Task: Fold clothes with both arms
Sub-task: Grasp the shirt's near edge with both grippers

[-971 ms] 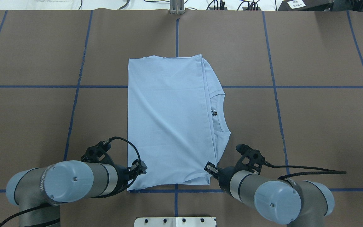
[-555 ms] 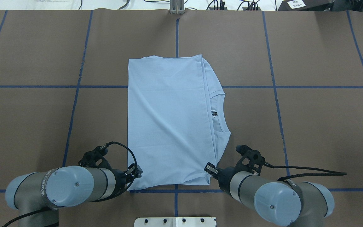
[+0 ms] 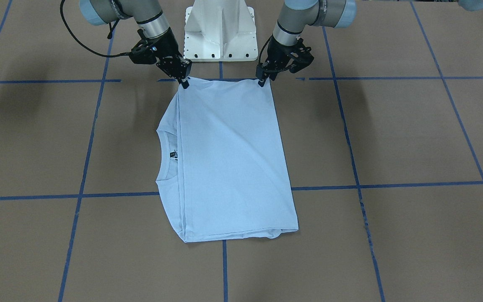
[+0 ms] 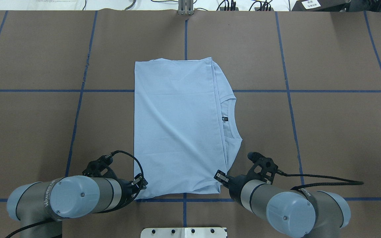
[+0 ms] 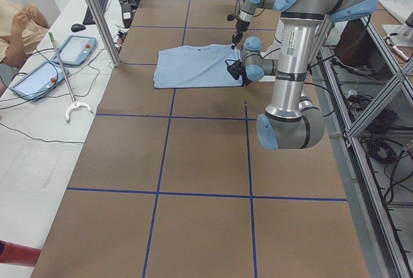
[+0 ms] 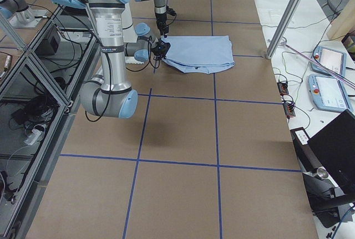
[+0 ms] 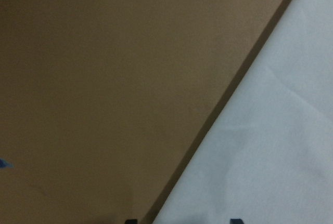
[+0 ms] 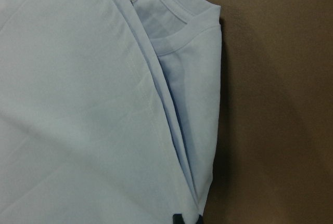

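Observation:
The light blue T-shirt (image 4: 177,132) lies folded into a long rectangle on the brown table, with its collar (image 4: 232,115) and black neck label (image 4: 225,118) showing along its right side. My left gripper (image 4: 141,181) is low at the near-left corner. In the left wrist view its fingertips stand apart, open, astride the T-shirt (image 7: 270,156) edge. My right gripper (image 4: 219,175) is at the near-right corner. In the right wrist view its tips sit close together, shut on the T-shirt (image 8: 78,104) edge. In the front-facing view the left gripper (image 3: 261,82) and the right gripper (image 3: 184,82) touch the two near corners.
The white pedestal base (image 3: 220,29) stands just behind the shirt's near edge. Blue tape lines (image 4: 286,91) grid the table. Tablets (image 5: 77,49) and cables lie on the white bench beyond the far edge, where a person's arm (image 5: 16,23) shows.
My left gripper has drawn back toward the robot and to the left, down to the shirt's near-left corner. The right gripper and the shirt have stayed put.

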Controlling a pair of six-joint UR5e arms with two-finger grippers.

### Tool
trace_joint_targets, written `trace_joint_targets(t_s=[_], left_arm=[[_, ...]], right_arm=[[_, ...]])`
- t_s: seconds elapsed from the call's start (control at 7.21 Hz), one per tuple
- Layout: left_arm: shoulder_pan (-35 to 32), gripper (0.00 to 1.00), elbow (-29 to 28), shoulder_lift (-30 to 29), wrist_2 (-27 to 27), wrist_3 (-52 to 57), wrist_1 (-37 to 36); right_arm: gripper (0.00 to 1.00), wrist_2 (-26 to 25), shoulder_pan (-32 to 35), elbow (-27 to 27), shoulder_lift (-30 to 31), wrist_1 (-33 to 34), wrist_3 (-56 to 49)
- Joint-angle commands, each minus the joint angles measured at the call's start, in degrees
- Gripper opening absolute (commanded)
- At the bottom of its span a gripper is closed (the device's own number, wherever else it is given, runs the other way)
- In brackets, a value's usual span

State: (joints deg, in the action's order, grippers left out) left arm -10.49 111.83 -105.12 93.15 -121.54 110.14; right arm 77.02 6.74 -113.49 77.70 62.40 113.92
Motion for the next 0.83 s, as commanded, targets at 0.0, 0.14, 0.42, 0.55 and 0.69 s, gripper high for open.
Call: trace_joint_targets(t_s=[0.0,0.14,0.42,0.55,0.69], left_arm=[[0.4,0.61,0.0,0.0,0.0,0.0,-0.1],[0.6,0.61,-0.3,0.0,0.1,-0.1,-0.1],[0.6,0.56,-0.7,0.0,0.1,-0.1,0.0],[0.6,0.4,-0.7,0.0,0.2,-0.1,0.0],[0.6,0.06,-0.7,0.0,0.3,-0.1,0.0]], right_arm=[[0.0,0.0,-0.1,-0.1,0.0,0.0,0.0],[0.0,0.0,-0.1,-0.1,0.0,0.0,0.0],[0.0,0.0,-0.1,-0.2,0.0,0.0,0.0],[0.0,0.0,-0.1,-0.2,0.0,0.0,0.0],[0.0,0.0,-0.1,-0.2,0.0,0.0,0.0]])
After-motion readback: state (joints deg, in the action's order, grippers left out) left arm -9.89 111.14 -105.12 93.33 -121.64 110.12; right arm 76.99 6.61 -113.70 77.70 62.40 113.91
